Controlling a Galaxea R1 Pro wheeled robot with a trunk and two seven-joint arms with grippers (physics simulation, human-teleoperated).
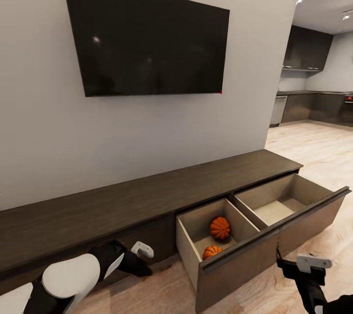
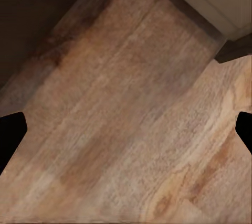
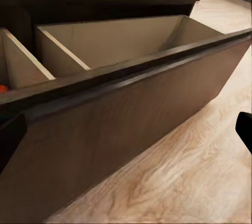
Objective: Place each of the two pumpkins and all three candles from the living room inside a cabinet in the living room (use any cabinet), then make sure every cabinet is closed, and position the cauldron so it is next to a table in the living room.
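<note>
front pumpkin (image 1: 212, 252) half hidden behind drawer front (image 1: 274, 250); right tool (image 1: 293, 266) tips unclear.

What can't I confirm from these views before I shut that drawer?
- Lower pumpkin, head view: partly hidden by the drawer front.
- Candles, cauldron: not visible.
- Right compartment floor, right wrist view: hidden behind the drawer front.
- Right gripper jaws: spacing unclear in head view.

Pulled-out drawer (image 1: 274, 243) blocking the floor (image 1: 162, 289), right compartment (image 1: 279, 206) roomy

Left gripper (image 2: 126, 129) jaws spread wide; right gripper (image 3: 128, 135) likewise.
</note>
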